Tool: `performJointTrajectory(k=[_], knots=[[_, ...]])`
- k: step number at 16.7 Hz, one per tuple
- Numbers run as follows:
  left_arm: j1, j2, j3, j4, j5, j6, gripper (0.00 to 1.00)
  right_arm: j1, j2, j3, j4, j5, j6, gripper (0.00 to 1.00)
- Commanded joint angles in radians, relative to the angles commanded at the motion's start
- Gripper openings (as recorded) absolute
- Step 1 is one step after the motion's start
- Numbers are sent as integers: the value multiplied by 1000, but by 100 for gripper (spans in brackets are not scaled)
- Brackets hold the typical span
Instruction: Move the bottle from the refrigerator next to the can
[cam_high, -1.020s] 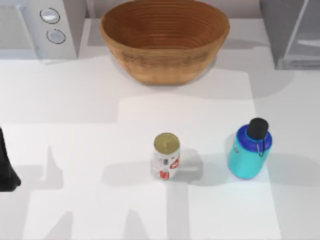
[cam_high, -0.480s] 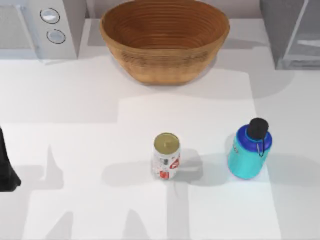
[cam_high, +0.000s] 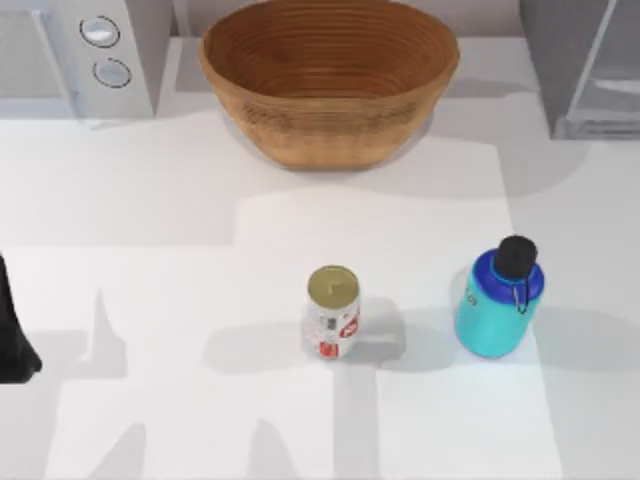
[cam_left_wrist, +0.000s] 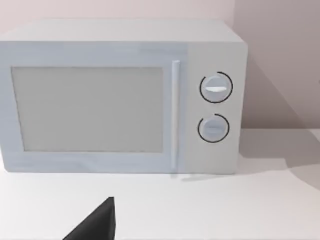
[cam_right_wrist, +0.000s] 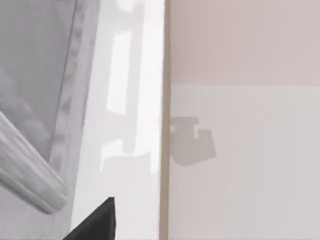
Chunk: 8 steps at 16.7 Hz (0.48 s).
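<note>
Top view: can (cam_high: 333, 325) is the landmark, upright mid-table. Bottle (cam_high: 497, 300) stands upright to the can's right, near but w/ a clear gap, not touching. Refrigerator (cam_high: 585, 65) sits far back-right of the can, door swung open. Wicker basket (cam_high: 328, 75) behind the can; microwave (cam_high: 75, 55) far back-left of it. Left arm (cam_high: 15, 335) parked at the table edge, well left of the can.

Left wrist view: faces the microwave front; a dark gripper tip (cam_left_wrist: 95, 225) at the frame edge, can't tell if open or closed.

Right wrist view: fridge door panel and wall; dark tip (cam_right_wrist: 95, 225) again, jaw state can't tell.

Judgement: bottle is out of the fridge and set down by the can, so placing looks done. Next, if anything: nudge it closer or simply retire the arms w/o tipping it.
</note>
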<state>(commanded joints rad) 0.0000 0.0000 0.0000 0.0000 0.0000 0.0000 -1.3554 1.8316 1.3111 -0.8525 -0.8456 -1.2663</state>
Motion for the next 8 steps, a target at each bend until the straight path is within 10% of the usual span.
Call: performJointTrajectory(k=[8], knots=[[0, 0, 0, 0, 0, 0, 100, 379, 0, -14, 506, 92, 584, 100]])
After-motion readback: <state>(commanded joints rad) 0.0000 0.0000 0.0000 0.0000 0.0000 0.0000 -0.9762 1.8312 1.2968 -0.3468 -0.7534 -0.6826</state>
